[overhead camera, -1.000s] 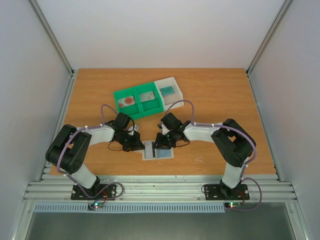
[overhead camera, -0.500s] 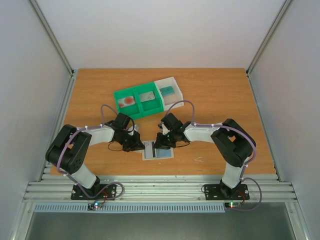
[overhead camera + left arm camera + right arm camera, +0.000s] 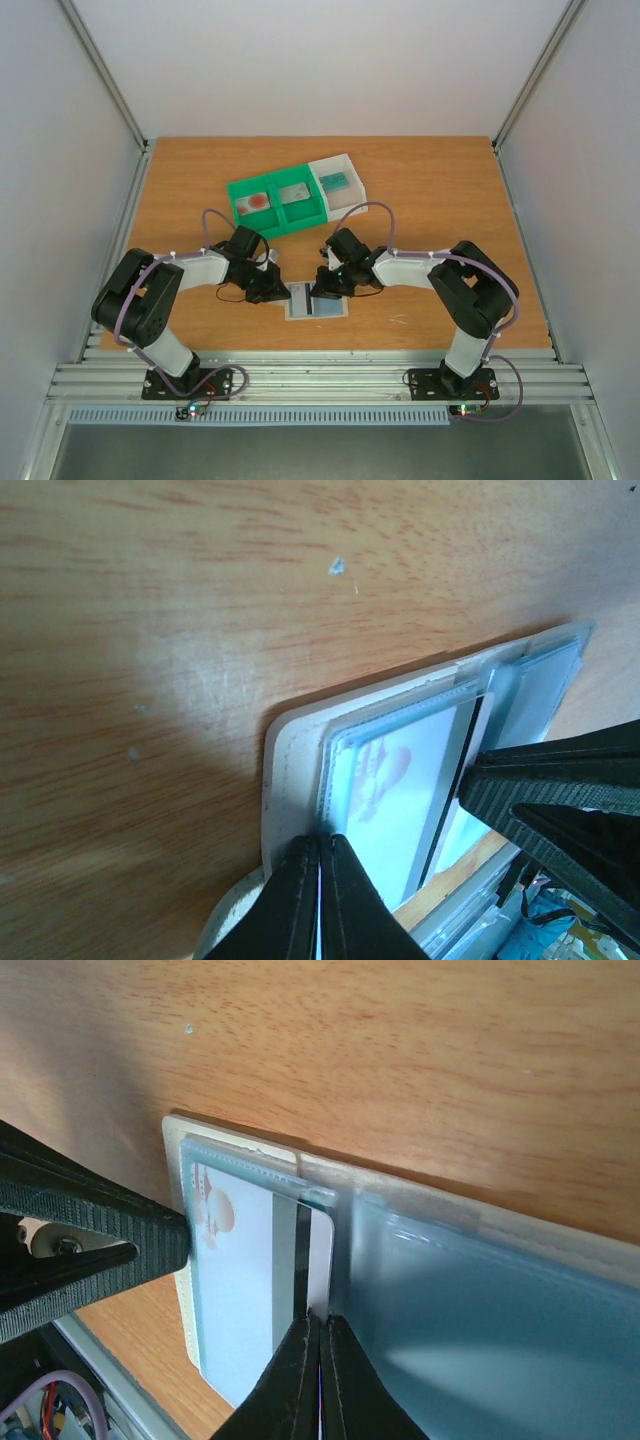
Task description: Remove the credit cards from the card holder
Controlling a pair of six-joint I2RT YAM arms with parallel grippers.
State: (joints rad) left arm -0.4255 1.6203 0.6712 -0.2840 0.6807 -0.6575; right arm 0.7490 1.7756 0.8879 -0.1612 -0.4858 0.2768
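Observation:
The card holder (image 3: 316,305), a pale beige sleeve with clear plastic pockets, lies open on the table between the arms. My left gripper (image 3: 284,293) is shut on its left edge; in the left wrist view the jaws (image 3: 320,848) pinch the beige holder (image 3: 290,770) at the pocket's rim. My right gripper (image 3: 318,291) is shut on the edge of a pale credit card with a dark stripe (image 3: 250,1280), which sticks partly out of the clear pocket (image 3: 480,1310). The same card (image 3: 400,790) shows in the left wrist view.
A green two-compartment tray (image 3: 240,188) at the back holds a white card with a red circle (image 3: 258,201) and a grey card (image 3: 297,194). A white tray (image 3: 350,165) beside it holds a teal card (image 3: 337,181). Frame posts stand at both sides.
My right arm has shifted slightly to the right while its gripper stays at the holder. The left arm has not moved.

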